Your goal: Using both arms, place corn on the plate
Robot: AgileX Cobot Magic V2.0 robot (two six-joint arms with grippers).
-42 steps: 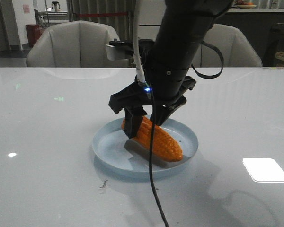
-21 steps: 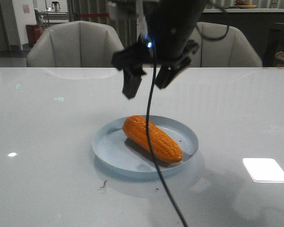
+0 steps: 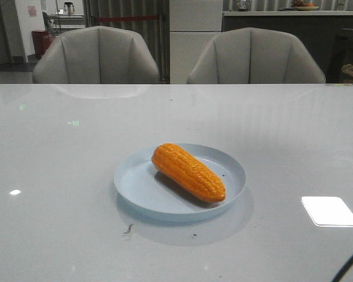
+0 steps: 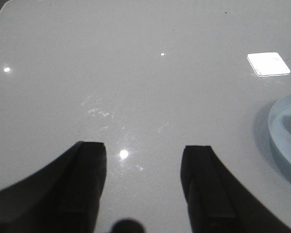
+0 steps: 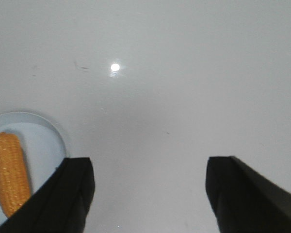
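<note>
The orange corn (image 3: pixel 188 172) lies on its side across the pale blue plate (image 3: pixel 135 185) at the table's middle, tapered end toward the front right. Neither gripper shows in the front view. In the left wrist view my left gripper (image 4: pixel 143 148) is open and empty over bare table, with the plate's rim (image 4: pixel 281 126) off to one side. In the right wrist view my right gripper (image 5: pixel 149 162) is open wide and empty above the table, with the plate (image 5: pixel 48 141) and the corn (image 5: pixel 9 170) beside one finger.
Two grey chairs (image 3: pixel 97 56) stand behind the table's far edge. A bright light reflection (image 3: pixel 329 210) lies on the glossy tabletop at the front right. A dark cable (image 3: pixel 350 264) crosses the bottom right corner.
The black arm that stood over the corn has let go of it, risen and left the front view. The corn stays on the plate.
</note>
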